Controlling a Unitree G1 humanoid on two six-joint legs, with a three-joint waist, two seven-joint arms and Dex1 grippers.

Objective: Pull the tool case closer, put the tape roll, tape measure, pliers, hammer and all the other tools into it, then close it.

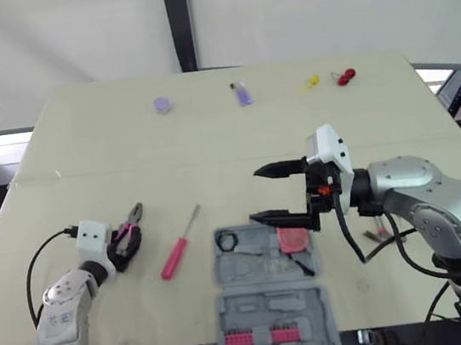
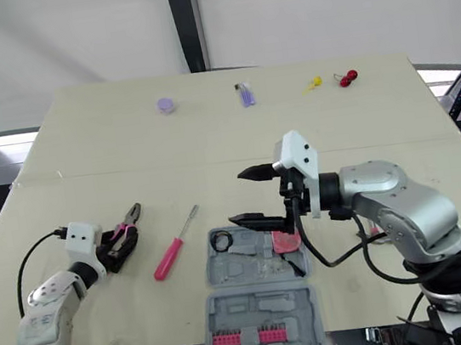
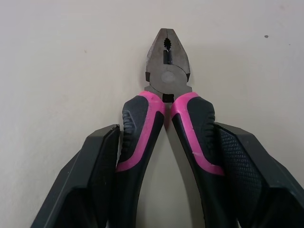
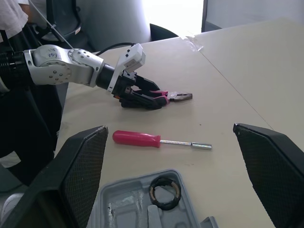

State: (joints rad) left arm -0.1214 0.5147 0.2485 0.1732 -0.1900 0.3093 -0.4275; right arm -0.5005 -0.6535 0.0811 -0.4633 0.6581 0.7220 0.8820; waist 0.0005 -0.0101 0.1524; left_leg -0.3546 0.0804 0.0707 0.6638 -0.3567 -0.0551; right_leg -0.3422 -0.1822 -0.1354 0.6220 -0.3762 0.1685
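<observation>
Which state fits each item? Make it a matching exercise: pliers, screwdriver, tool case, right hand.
Column A
1. pliers
2. screwdriver
3. tool case
4. right hand

Column B
a. open and empty, above the tool case's far end
b. opened flat
c. gripped by the handles in the left hand
d. lying loose, pink handle

Pairs: 1-c, 2-d, 3-b, 4-a
</observation>
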